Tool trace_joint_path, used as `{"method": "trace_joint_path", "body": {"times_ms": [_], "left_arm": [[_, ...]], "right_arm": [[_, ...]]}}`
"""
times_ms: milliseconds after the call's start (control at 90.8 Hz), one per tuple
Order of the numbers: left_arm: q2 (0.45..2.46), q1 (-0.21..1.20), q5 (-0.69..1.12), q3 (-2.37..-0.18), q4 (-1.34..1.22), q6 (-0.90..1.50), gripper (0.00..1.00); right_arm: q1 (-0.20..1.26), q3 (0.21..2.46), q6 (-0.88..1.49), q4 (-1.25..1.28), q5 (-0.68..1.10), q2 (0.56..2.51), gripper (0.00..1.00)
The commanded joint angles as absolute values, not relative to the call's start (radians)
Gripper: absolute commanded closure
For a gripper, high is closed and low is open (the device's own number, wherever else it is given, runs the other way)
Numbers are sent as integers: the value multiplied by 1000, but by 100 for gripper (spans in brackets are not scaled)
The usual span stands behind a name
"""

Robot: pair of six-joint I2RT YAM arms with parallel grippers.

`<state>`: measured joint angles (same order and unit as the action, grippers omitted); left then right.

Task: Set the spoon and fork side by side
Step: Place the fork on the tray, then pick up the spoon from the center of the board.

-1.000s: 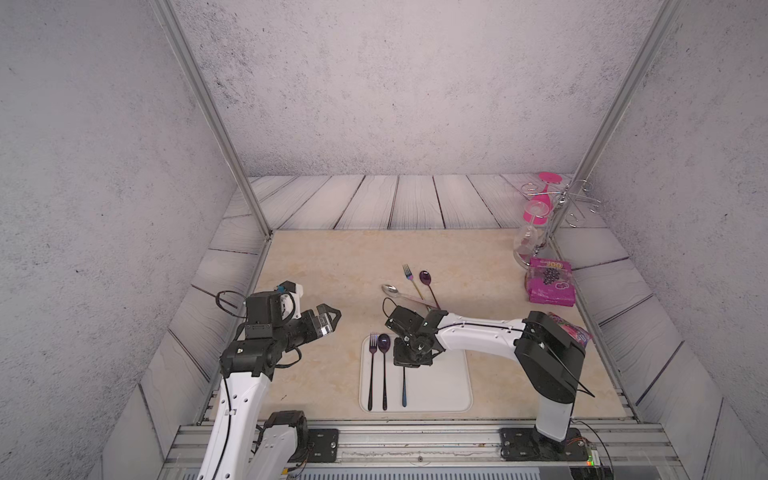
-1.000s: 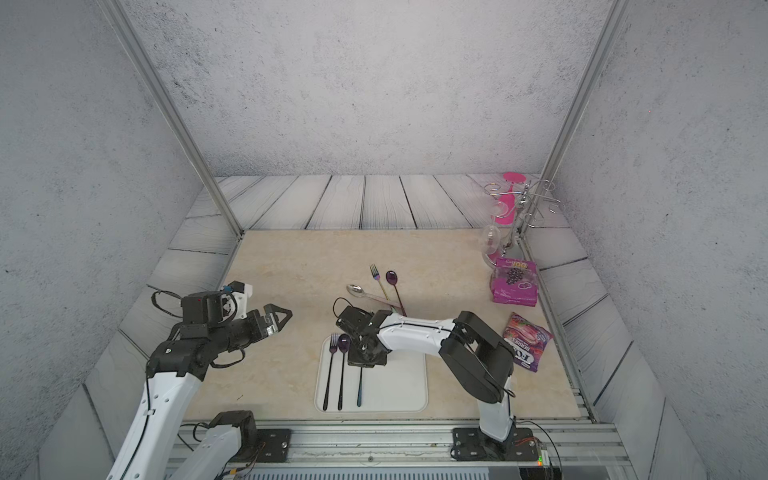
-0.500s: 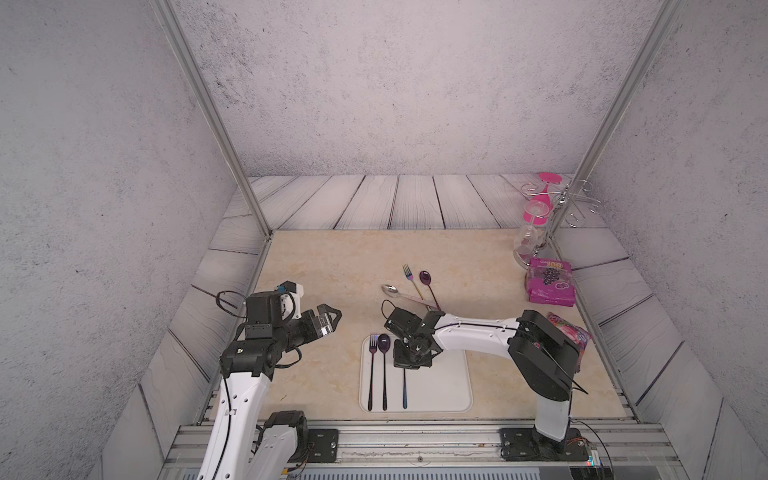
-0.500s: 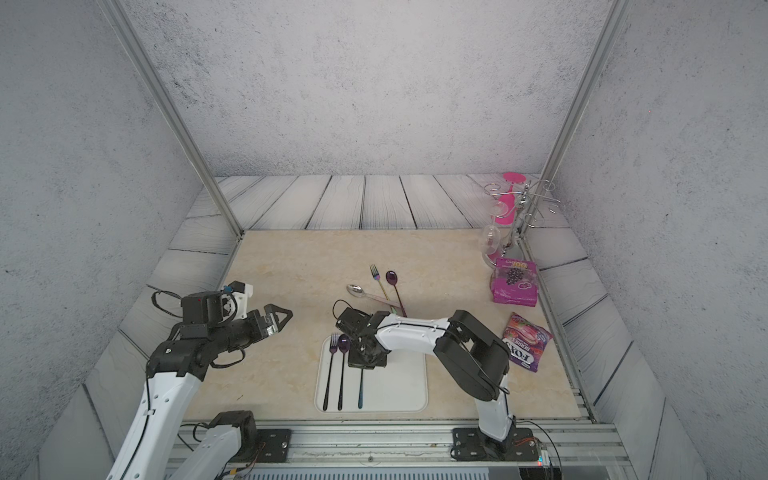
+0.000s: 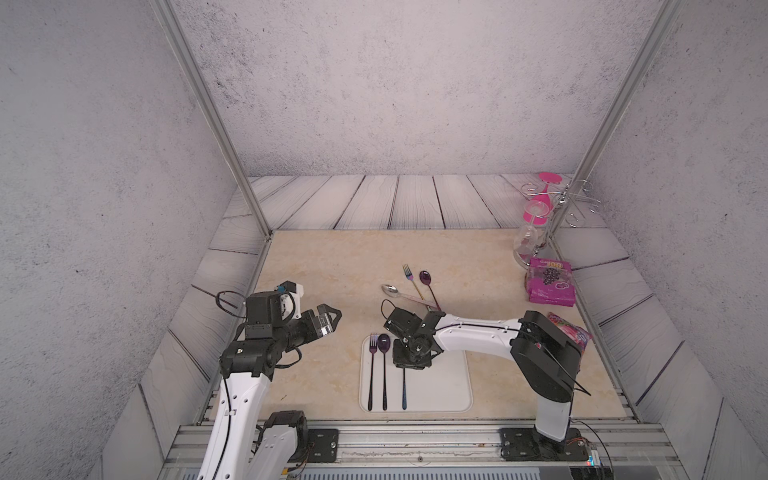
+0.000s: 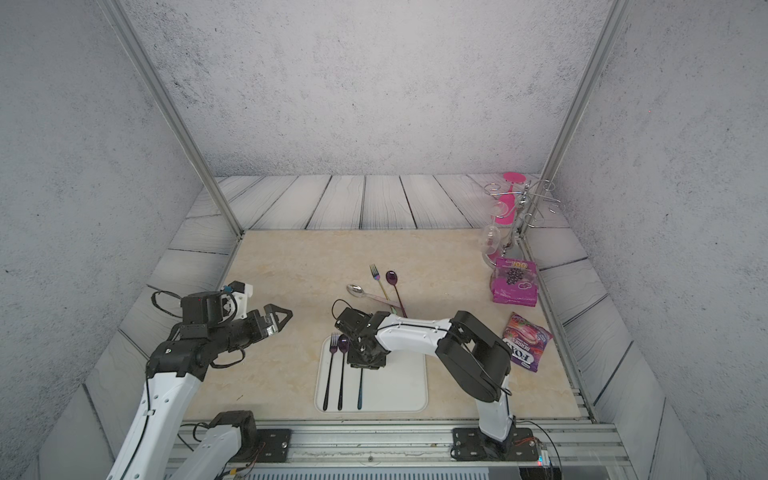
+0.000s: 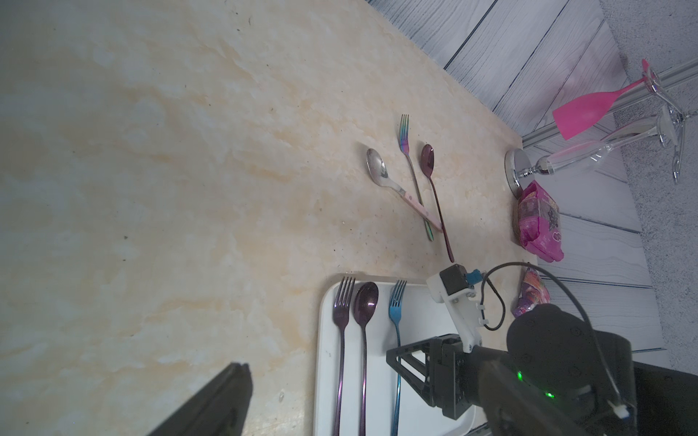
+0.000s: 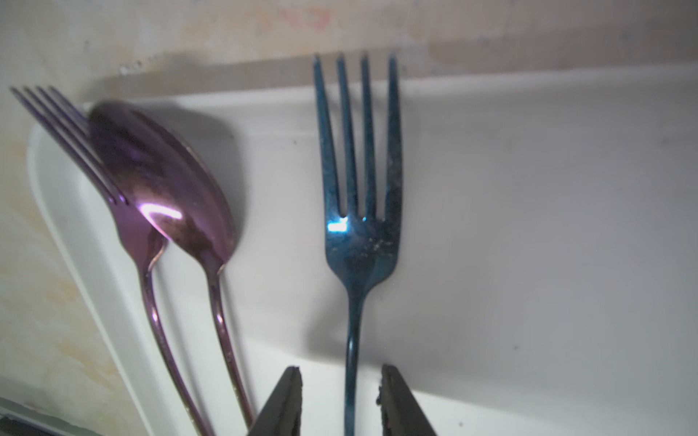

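A white tray (image 5: 449, 386) at the front holds a purple fork (image 5: 372, 365), a purple spoon (image 5: 384, 345) and a blue fork (image 5: 404, 386), lying parallel with heads away from me. My right gripper (image 5: 409, 361) hovers low over the blue fork's neck. In the right wrist view the blue fork (image 8: 359, 226) lies flat on the tray, and its handle runs between my right gripper's (image 8: 340, 372) open jaws with a gap on each side. My left gripper (image 5: 326, 322) hangs open above the bare table left of the tray, holding nothing.
A silver pink-handled spoon (image 5: 390, 290), a rainbow fork (image 5: 409, 274) and a dark purple spoon (image 5: 424, 277) lie crossed behind the tray. Purple candy packs (image 5: 550, 286), a candy bag (image 5: 571, 332) and a glass rack (image 5: 540, 216) stand along the right edge.
My right gripper's jaws have parted and let go of the blue fork, which now rests on the tray. The left arm has not moved.
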<state>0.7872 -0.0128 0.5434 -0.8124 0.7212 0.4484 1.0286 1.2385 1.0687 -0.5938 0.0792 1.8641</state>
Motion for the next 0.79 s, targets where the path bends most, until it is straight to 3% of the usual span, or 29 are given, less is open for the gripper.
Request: {"method": "trace_joint_path", "body": {"times_ms": [0,143,319,495,782], "left_arm": [[793,-5,542,-802,718,433,0],[827,-5,547,-802,720,434,1],[901,47,574,-807,692,446,1],[994,209,476,-826,685,479,1],[965,244,424,-805,645,483,1]], "right_arm": [[1033,1256,991,-693,-26,1752,53],[1007,1306,760,-813,-166,1649,42],[877,1394,305,-881,-147,1631,41],[690,1495,42,-861,-17,1720,42],[602,1674,-170,-807,129,1982,48]]}}
